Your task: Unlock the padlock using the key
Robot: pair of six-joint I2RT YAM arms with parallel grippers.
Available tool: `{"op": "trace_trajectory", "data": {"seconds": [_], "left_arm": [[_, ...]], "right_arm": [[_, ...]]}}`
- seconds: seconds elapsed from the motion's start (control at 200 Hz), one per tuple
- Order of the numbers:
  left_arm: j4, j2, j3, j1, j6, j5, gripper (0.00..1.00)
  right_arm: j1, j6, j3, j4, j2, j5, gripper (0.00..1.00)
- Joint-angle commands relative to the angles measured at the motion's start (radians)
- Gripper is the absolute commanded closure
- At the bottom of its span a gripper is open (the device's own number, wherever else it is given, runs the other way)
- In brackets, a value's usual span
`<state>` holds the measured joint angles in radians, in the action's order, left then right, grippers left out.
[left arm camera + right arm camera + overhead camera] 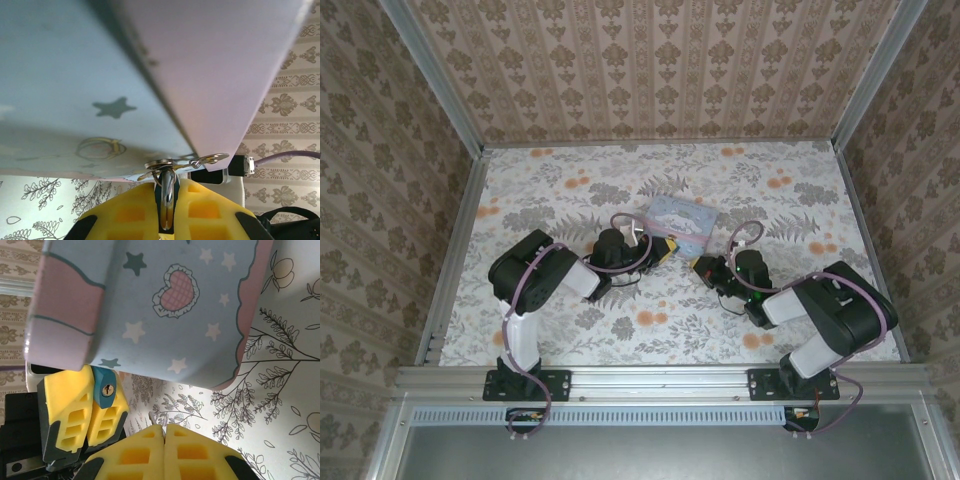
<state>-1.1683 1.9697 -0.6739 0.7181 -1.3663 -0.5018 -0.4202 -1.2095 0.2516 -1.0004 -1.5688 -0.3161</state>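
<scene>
Blue padlock [105, 390], keyhole facing right wrist

A table [570, 180] covered in a print of grey leaves and orange blossoms stretches between aluminium rails [660, 378] inside a wallpapered booth. Near its middle rests a pastel box [680, 222], blue with pink edges, patterned with stars and a checked heart.
</scene>
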Motion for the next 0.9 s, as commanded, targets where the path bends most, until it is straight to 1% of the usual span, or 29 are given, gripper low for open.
{"op": "trace_trajectory", "data": {"seconds": [0.0,0.67,0.895], "left_arm": [[-0.085,0.006,0.01,-0.003,-0.012,-0.013,1.0],[-0.092,0.024,0.009,0.007,-0.008,-0.001,1.0],[-0.103,0.024,0.004,0.012,-0.022,0.0,1.0]], "right_arm": [[-0.009,-0.02,0.03,-0.055,-0.019,0.028,1.0],[-0.034,-0.035,0.078,-0.047,-0.032,0.035,1.0],[-0.039,-0.043,0.079,-0.068,-0.053,0.043,1.0]]}}
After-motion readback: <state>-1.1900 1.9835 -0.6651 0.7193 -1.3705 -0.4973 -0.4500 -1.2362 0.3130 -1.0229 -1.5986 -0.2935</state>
